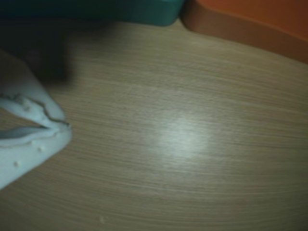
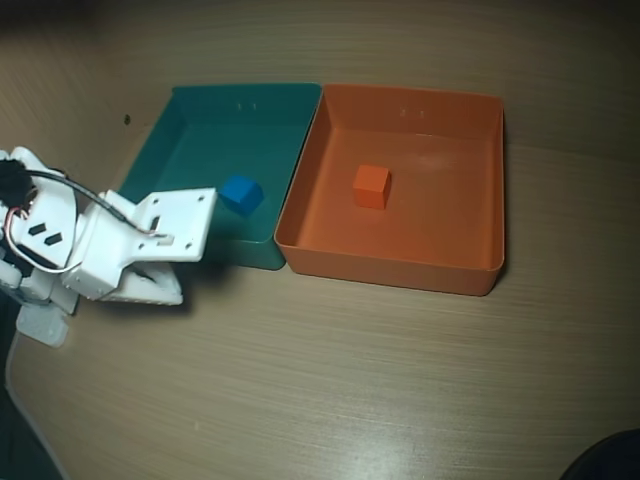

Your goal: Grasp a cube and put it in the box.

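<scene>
Pale wood-grain tabletop (image 2: 330, 380) filled both views, lit with a soft glare. At its middle sat the small matte orange cube (image 2: 372, 187), resting on the floor of the large shallow orange plastic tray (image 2: 489, 272), near the tray's centre and apart from all four walls; judged from that, the placing looked complete. Touching the orange tray's left wall in the overhead view stood the teal-green tray of the same size (image 2: 180, 120), with a small blue cube (image 2: 240, 194) on its floor near the shared wall. Further left of the orange tray, the white arm's gripper (image 1: 67, 126) hung over bare table just in front of the teal tray; in the wrist view its pale fingers (image 1: 29, 154) met at the tips with nothing between them, so it was closed and empty. The remaining risk seemed slight: a careless swing of the arm could clip the teal tray's front wall and shove both trays.
</scene>
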`<state>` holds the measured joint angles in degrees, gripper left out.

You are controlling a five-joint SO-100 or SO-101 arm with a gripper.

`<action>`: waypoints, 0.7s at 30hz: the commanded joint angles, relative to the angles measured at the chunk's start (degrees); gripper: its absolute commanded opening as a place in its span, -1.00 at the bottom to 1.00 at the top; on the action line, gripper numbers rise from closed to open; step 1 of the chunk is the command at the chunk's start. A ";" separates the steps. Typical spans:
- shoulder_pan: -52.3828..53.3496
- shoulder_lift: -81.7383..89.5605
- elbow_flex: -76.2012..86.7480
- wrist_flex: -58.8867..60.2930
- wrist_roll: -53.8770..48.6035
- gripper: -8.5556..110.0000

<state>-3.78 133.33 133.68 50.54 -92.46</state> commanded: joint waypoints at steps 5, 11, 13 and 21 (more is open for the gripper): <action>3.52 19.78 18.54 -1.05 -0.26 -0.93; 4.31 36.39 36.04 -0.79 -0.26 -0.93; 4.39 41.66 40.87 -0.44 -0.26 -0.93; 3.52 53.70 47.99 4.57 0.09 -0.93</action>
<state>0.18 185.62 178.33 53.44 -92.46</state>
